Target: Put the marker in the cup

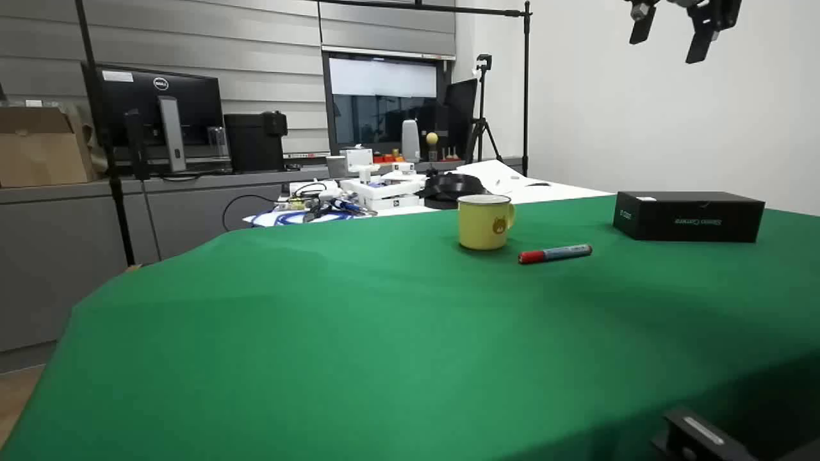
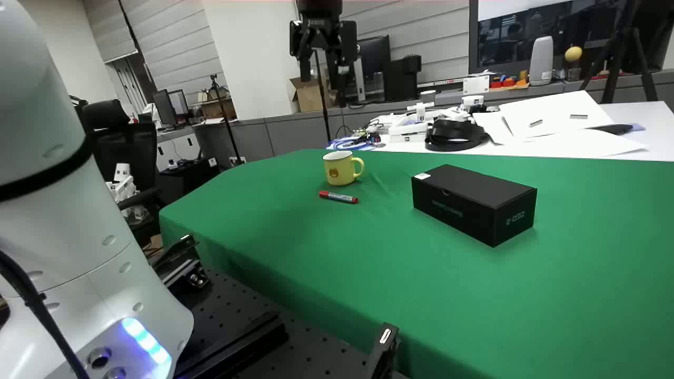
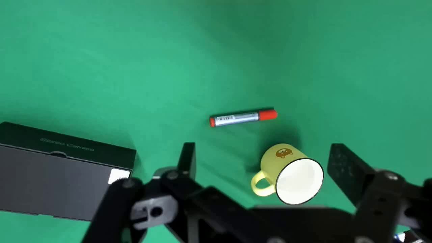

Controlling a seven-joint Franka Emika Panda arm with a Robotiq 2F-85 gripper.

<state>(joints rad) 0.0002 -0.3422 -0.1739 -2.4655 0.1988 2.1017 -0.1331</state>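
Note:
The marker (image 1: 555,254), with red ends and a pale labelled barrel, lies flat on the green cloth. It also shows in an exterior view (image 2: 338,197) and in the wrist view (image 3: 243,118). The yellow cup (image 1: 482,224) stands upright close beside the marker, apart from it. It shows in an exterior view (image 2: 339,169) and in the wrist view (image 3: 275,163), where its white inside looks empty. My gripper (image 3: 262,146) is wide open with nothing between its fingers. In both exterior views the gripper (image 1: 668,43) (image 2: 323,84) hangs high above the table.
A black box (image 2: 474,205) lies on the green cloth, on the handle side of the cup; it also shows in the wrist view (image 3: 67,168). A white table (image 2: 579,145) with cables, papers and white parts adjoins the green table (image 2: 368,263).

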